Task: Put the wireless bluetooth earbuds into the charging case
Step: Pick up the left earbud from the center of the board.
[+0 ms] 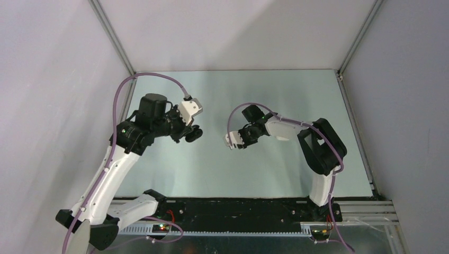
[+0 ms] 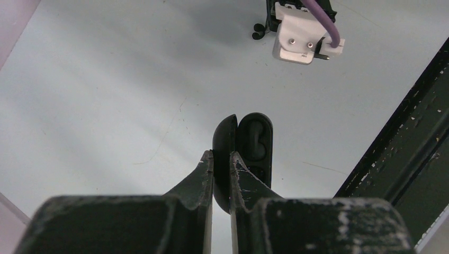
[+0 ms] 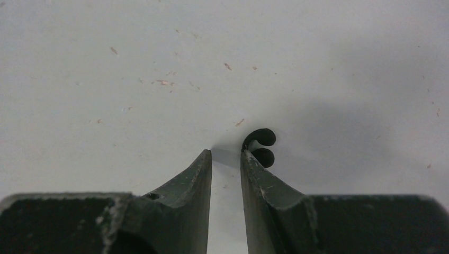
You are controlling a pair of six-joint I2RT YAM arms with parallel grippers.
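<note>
Open gap between left gripper (image 2: 221, 156) and right gripper (image 3: 226, 156)

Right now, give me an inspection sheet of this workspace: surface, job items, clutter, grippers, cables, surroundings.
Surface: pale table, few tiny specks.
Job's things: charging case open, in the left gripper; one black earbud on the table beside the right gripper; other buds unseen.
Clutter: nothing seen.
Grippers: left gripper shut on the case's lid; right gripper open, empty.
Cables: purple cable along each arm.
Surroundings: grey walls, black rail at the near edge.

arms (image 1: 108, 177) white/blk | cables (image 1: 123, 92) purple | R hand (image 3: 226, 156) dark, scuffed tips
</note>
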